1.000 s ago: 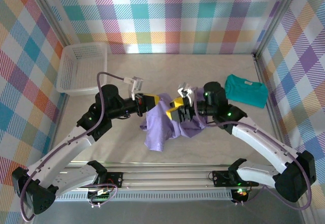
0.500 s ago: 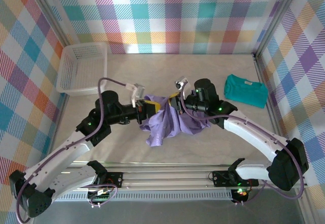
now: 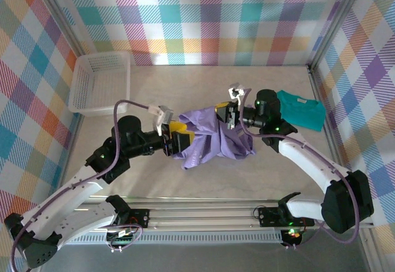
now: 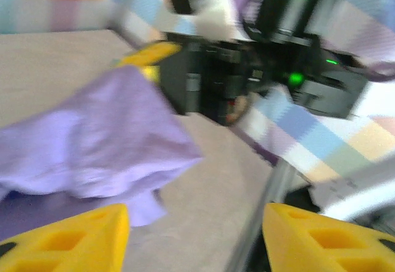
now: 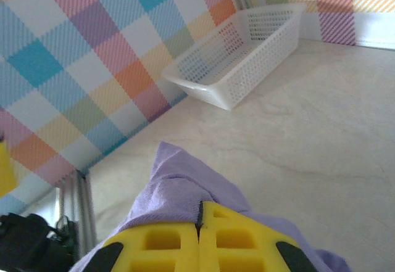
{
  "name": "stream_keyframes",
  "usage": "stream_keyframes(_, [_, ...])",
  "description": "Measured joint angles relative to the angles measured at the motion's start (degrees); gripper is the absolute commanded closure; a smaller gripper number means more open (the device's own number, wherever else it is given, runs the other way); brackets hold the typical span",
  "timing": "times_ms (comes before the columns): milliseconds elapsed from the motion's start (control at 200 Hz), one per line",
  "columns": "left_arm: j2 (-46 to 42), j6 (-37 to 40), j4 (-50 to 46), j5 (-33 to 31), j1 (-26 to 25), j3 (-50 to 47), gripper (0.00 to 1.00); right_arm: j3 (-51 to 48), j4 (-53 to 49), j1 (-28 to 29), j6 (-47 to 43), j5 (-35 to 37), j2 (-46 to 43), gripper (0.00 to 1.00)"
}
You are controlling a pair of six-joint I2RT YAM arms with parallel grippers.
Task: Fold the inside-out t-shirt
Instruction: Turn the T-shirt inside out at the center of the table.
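Note:
The inside-out t-shirt [image 3: 215,141], lavender and bunched up, lies mid-table between the two arms. My right gripper [image 3: 219,111] is at its far upper edge, shut on a fold of the cloth. In the right wrist view the yellow fingers [image 5: 160,241] press together with lavender fabric [image 5: 179,182] pinched in the seam of my right gripper [image 5: 199,222]. My left gripper [image 3: 181,139] stands open at the shirt's left edge. In the left wrist view the t-shirt [image 4: 92,142] hangs ahead and left of my left gripper [image 4: 194,235], with bare table between the fingertips.
A white basket [image 3: 99,82] stands at the back left, also seen as the basket [image 5: 241,62] beyond the right gripper. A teal-green t-shirt [image 3: 300,110] lies folded at the right, close behind the right arm. Checked walls ring the table.
The left gripper has opened and let go of the shirt. The right gripper has shut on the shirt and pulled it toward the back of the table.

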Motion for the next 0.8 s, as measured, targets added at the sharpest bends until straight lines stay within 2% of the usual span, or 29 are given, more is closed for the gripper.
stream_keyframes(130, [3.26, -0.13, -5.86, -12.44, 0.35, 2.69, 0.31, 0.0, 1.25, -0.59, 2.99, -4.0, 0.42, 1.0])
stream_keyframes(225, [7.87, -0.44, -7.91, -15.87, 0.66, 4.15, 0.34, 0.0, 1.16, -0.59, 3.93, -5.6, 0.83, 1.0])
stream_keyframes(400, [12.98, -3.74, -7.69, -13.29, 0.76, 5.03, 0.46, 0.0, 1.14, -0.59, 4.5, -6.64, 0.87, 1.0])
stream_keyframes(695, [18.12, -8.24, -6.1, -10.73, 2.05, 6.91, 0.46, 0.0, 1.11, -0.59, 4.5, -6.73, 0.85, 1.0])
stream_keyframes(800, [19.39, -9.7, -5.55, -9.79, 2.91, 6.91, 0.54, 0.0, 1.09, -0.59, 4.5, -6.91, 0.87, 1.0])
